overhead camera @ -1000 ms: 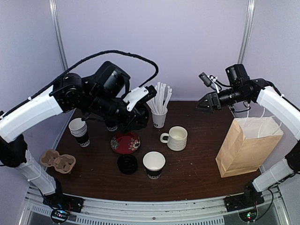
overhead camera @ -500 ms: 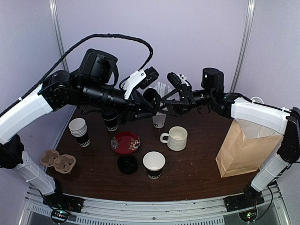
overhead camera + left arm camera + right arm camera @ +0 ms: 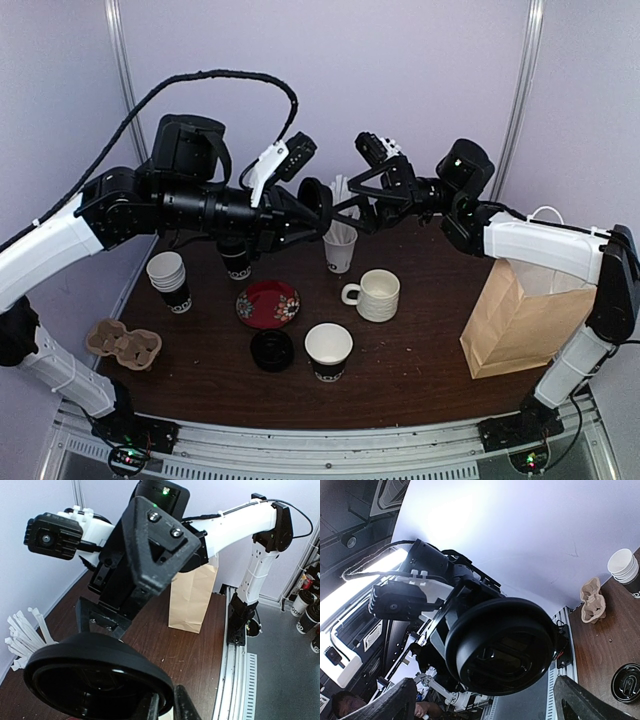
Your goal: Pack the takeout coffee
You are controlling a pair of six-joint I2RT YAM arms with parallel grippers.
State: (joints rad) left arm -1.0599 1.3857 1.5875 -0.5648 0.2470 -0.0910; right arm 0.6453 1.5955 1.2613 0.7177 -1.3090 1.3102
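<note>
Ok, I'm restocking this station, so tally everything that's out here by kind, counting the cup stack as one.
Black lids: 2
Loose paper cups: 2
Cup stack: 1
Mug: 1
Straw cup: 1
Red plate: 1
Cup carrier: 1
Paper bag: 1
Total: 10

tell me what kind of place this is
Likely a robot test booth staged as a coffee counter: left arm and right arm bolted at a wooden table, plain walls, plus stacked paper cups and a paper bag.
</note>
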